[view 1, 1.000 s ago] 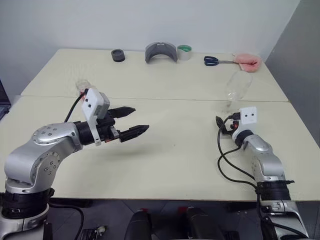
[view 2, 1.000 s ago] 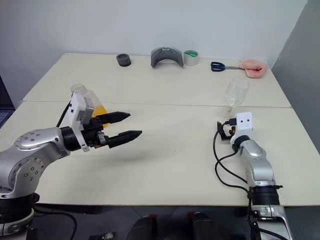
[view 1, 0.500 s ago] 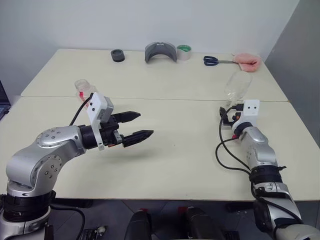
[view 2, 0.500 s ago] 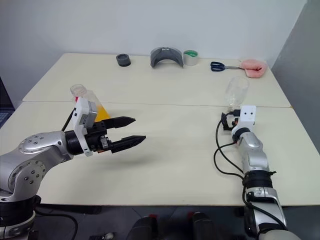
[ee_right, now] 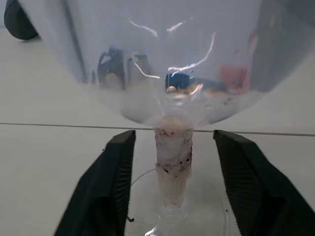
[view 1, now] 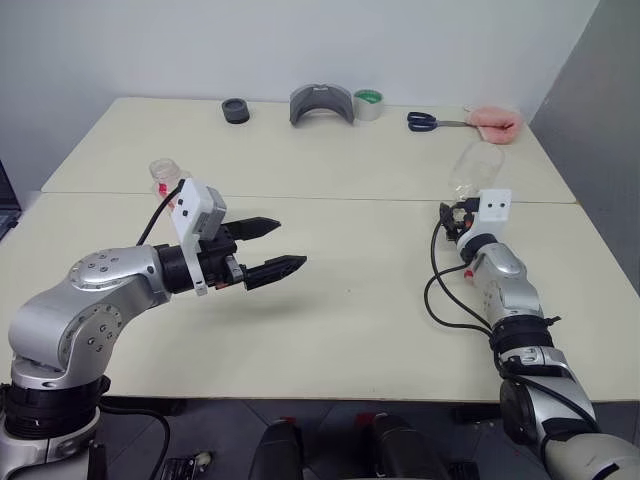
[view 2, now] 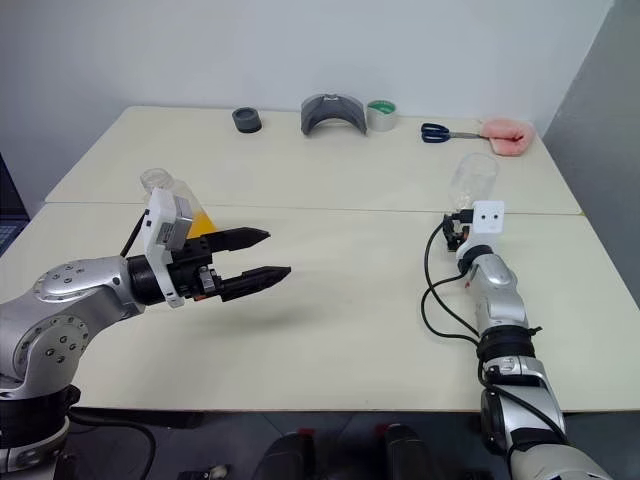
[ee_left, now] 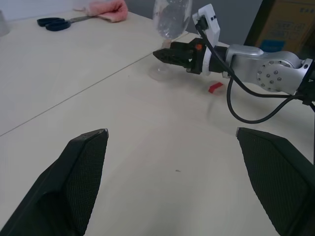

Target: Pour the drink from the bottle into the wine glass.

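**Two pale tables against a white wall**

Two cream tables (view 1: pixel 330 330) stand pushed together, a seam running across between them; the far one (view 2: pixel 300 165) meets a plain white wall (view 1: pixel 300 45); to the right a grey panel (view 2: pixel 600 110) rises beside the table edge; light is even and soft, with faint shadows on the tabletop; below the near edge lies dark floor (view 1: pixel 230 440); cardboard boxes (ee_left: pixel 288 27) show beyond the table.

Along the far edge of the cream table (view 1: pixel 330 330): black tape roll (view 1: pixel 236 110), grey curved holder (view 1: pixel 321 103), green-cored tape roll (view 1: pixel 368 103), blue-handled scissors (view 1: pixel 432 122), pink cloth (view 1: pixel 494 123).
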You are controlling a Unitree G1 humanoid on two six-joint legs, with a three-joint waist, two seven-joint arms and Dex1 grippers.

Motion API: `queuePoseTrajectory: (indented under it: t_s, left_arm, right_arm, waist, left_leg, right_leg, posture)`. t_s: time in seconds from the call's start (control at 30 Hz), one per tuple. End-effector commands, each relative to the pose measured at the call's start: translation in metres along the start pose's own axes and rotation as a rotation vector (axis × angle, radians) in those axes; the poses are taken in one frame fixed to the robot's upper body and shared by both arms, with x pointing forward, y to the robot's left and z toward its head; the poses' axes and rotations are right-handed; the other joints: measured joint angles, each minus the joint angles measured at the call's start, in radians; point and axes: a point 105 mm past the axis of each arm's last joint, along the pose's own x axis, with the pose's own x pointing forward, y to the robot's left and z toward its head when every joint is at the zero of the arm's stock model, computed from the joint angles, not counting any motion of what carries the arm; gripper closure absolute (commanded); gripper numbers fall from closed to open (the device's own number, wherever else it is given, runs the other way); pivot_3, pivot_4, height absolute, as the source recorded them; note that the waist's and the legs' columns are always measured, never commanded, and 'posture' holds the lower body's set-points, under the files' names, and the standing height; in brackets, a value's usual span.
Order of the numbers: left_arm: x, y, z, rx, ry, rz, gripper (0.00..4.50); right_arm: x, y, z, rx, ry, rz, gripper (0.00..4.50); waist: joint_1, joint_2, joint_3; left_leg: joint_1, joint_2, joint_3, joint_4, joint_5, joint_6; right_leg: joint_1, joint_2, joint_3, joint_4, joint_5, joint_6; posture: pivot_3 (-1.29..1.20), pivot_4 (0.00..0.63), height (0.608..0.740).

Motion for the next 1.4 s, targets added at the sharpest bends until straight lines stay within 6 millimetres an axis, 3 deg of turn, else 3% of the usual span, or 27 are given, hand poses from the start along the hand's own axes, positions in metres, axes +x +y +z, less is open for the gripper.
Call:
queuePoseTrajectory:
  t_s: [0.03, 0.13, 0.23, 0.33, 0.5, 0.7, 0.87, 1.03, 1.2, 1.4]
  left_arm:
    - [-0.002, -0.001, 0.003, 0.03, 0.004, -0.001, 0.0]
    - [-0.005, -0.001, 0.003, 0.041, -0.007, 0.017, 0.0]
    - [-0.014, 0.003, 0.007, 0.048, -0.052, 0.089, 0.0]
    - [-0.033, -0.003, -0.007, 0.028, -0.022, 0.153, 0.0]
    - [-0.06, -0.012, -0.019, -0.004, -0.024, 0.286, 0.0]
    - [-0.081, -0.014, -0.03, -0.029, -0.051, 0.457, 0.0]
    - [-0.084, -0.021, -0.043, -0.041, -0.037, 0.505, 0.0]
    - [-0.085, -0.018, -0.042, -0.031, -0.05, 0.518, 0.0]
    - [-0.085, -0.014, -0.041, -0.02, -0.052, 0.507, 0.0]
    - [-0.085, -0.007, -0.041, -0.014, -0.05, 0.495, 0.0]
  right_arm:
    - [0.005, 0.007, 0.023, -0.022, -0.079, 0.054, 3.35]
    - [0.008, 0.029, 0.032, -0.06, -0.103, 0.143, 4.32]
    - [0.012, 0.065, 0.041, -0.101, -0.121, 0.286, 4.35]
    - [0.015, 0.111, 0.05, -0.114, -0.139, 0.446, 4.35]
    - [0.015, 0.161, 0.058, -0.1, -0.16, 0.594, 4.35]
    - [0.011, 0.183, 0.045, -0.134, -0.123, 0.694, 4.35]
    - [0.008, 0.193, 0.023, -0.161, -0.064, 0.742, 4.35]
    - [0.01, 0.195, 0.016, -0.154, -0.046, 0.735, 4.35]
    - [0.013, 0.191, 0.02, -0.137, -0.065, 0.722, 2.68]
    - [0.002, 0.182, 0.019, -0.118, -0.092, 0.759, 0.59]
  waist:
    - [0.0, 0.0, 0.0]
    - [-0.003, 0.0, 0.0]
    - [-0.01, 0.001, 0.001]
    - [-0.031, 0.001, 0.001]
    - [-0.027, 0.001, 0.001]
    - [-0.014, 0.001, 0.001]
    - [-0.017, 0.001, 0.001]
    - [-0.025, 0.001, 0.001]
    - [-0.025, 0.001, 0.001]
    - [-0.025, 0.001, 0.001]
  left_leg:
    - [0.0, 0.0, 0.0, 0.0, 0.0, 0.0]
    - [0.0, 0.0, 0.0, 0.0, 0.0, 0.0]
    - [0.0, 0.0, 0.0, 0.0, 0.0, 0.0]
    - [0.001, 0.001, 0.0, -0.001, 0.0, 0.0]
    - [0.001, 0.001, -0.001, -0.001, 0.0, 0.0]
    - [0.0, -0.001, -0.002, 0.0, 0.0, 0.0]
    - [0.001, 0.0, -0.002, 0.0, 0.0, 0.0]
    - [0.001, 0.0, -0.002, -0.001, 0.0, 0.0]
    - [0.001, 0.0, -0.002, -0.001, 0.0, 0.0]
    - [0.001, 0.0, -0.002, -0.001, 0.0, 0.0]
  right_leg:
    - [0.0, 0.0, 0.0, 0.0, 0.0, 0.0]
    - [0.0, 0.0, 0.0, 0.0, 0.0, 0.0]
    - [0.0, 0.0, 0.0, 0.0, 0.0, 0.0]
    - [-0.001, 0.0, 0.001, 0.001, 0.0, 0.0]
    - [-0.001, -0.001, 0.0, 0.001, -0.001, -0.002]
    - [0.001, -0.004, -0.002, 0.0, -0.001, -0.002]
    - [0.0, -0.004, -0.002, 0.0, -0.001, -0.002]
    - [0.0, -0.003, -0.002, 0.001, -0.001, -0.002]
    - [0.0, -0.002, -0.002, 0.001, -0.001, -0.002]
    - [0.001, -0.002, -0.002, 0.001, -0.001, -0.002]
  posture:
    - [0.0, 0.15, 0.74]
    - [0.0, 0.15, 0.74]
    - [0.0, 0.15, 0.74]
    - [0.0, 0.15, 0.74]
    - [0.0, 0.15, 0.74]
    - [0.0, 0.15, 0.74]
    - [0.0, 0.15, 0.74]
    - [0.0, 0.15, 0.74]
    - [0.0, 0.15, 0.74]
    - [0.0, 0.15, 0.74]
